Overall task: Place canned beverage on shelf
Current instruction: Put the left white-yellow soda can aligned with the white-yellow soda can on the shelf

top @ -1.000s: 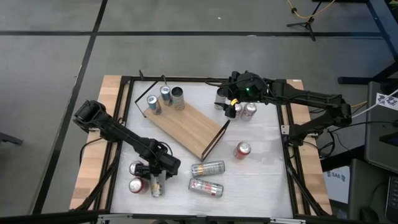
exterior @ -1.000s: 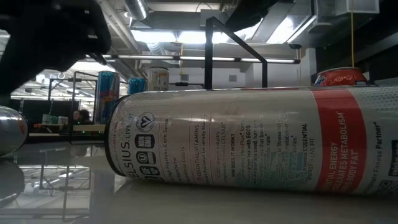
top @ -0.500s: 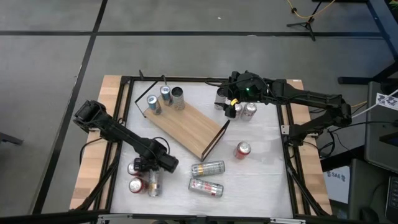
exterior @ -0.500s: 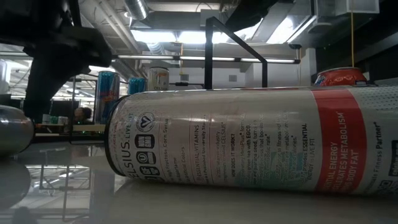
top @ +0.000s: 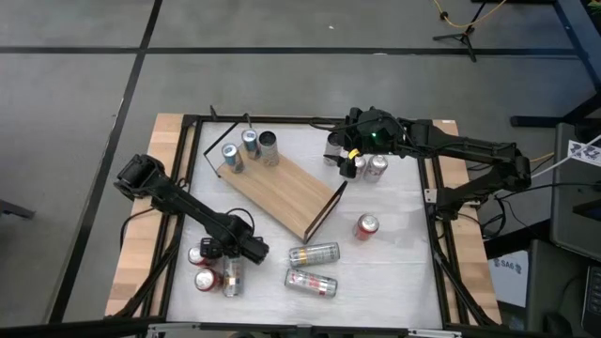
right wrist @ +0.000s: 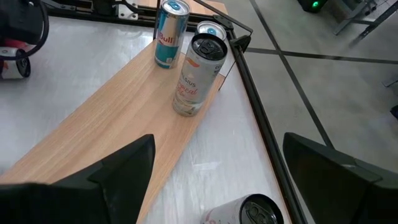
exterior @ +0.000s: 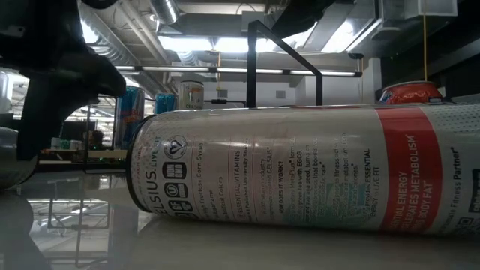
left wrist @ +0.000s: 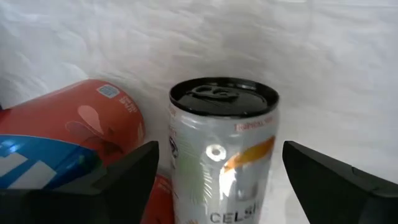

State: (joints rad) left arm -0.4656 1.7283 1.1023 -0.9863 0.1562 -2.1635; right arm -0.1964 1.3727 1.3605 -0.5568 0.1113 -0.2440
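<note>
Pincer (left wrist: 217, 180) on the left, spread wide, straddles a silver can (left wrist: 221, 149), base cut off.

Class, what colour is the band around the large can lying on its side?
Red, on a silver-white Celsius can; the low view shows it best.

We see a light-brown wooden shelf (top: 282, 192) with a black frame, a blue and silver can (right wrist: 166, 33) on it, a silver can (left wrist: 224, 155) with orange marking, and a red can (top: 365, 226) on the white table (top: 394, 272).
</note>
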